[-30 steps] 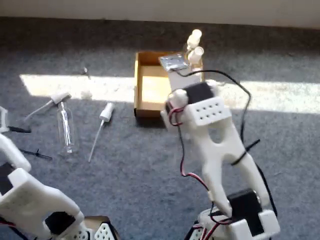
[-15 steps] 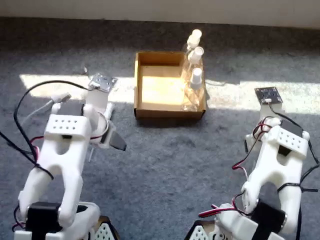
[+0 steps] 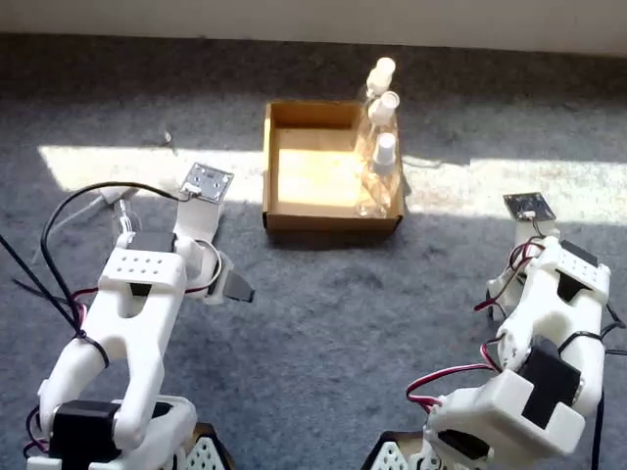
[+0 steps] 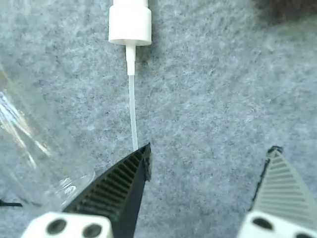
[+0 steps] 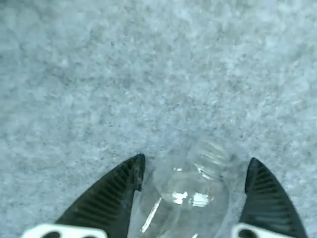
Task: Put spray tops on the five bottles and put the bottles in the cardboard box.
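Your left pincer (image 4: 210, 148) is released, its fingers spread wide over the grey carpeted bench (image 3: 323, 323). The black fingertip sits right at the end of the thin tube of a loose spray top (image 4: 130, 25), and a clear bottle (image 4: 29, 144) lies just beside that finger's outer edge. Your right pincer (image 5: 195, 159) is opening around an uncapped bottle (image 5: 190, 193), with a black finger standing off each flank. From above, the left arm (image 3: 137, 294) stands at 8 o'clock and the right arm (image 3: 554, 294) at 4 o'clock. A broad stretch of carpet lies between them and runs up to the cardboard box (image 3: 328, 223) at 12 o'clock. Three capped bottles (image 3: 377, 166) line the box's 3 o'clock wall, while its bare floor shows toward the 9 o'clock wall.
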Controlling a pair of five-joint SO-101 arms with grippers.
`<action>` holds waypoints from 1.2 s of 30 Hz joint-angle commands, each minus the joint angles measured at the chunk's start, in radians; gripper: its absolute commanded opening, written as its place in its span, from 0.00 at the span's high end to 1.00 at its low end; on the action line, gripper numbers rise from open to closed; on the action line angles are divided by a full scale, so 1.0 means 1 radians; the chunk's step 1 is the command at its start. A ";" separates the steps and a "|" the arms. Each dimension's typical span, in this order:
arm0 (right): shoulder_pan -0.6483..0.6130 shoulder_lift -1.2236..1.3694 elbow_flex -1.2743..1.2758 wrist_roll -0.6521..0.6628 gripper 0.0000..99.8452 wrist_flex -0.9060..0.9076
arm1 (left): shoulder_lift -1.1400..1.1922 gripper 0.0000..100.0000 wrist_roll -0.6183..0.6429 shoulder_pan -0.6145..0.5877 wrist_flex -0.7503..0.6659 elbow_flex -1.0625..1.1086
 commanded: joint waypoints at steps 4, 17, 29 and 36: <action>0.007 -0.139 -0.036 -0.170 0.70 0.062 | -0.033 0.67 0.006 -0.002 -0.011 0.002; 0.002 -0.002 -0.041 -0.242 0.70 0.065 | -0.033 0.67 0.006 -0.004 -0.006 0.002; 0.002 0.079 -0.041 -0.299 0.73 -0.005 | -0.033 0.67 0.006 -0.004 -0.006 0.004; -0.002 0.082 -0.042 -0.299 0.73 -0.010 | -0.033 0.67 0.006 -0.004 -0.006 0.004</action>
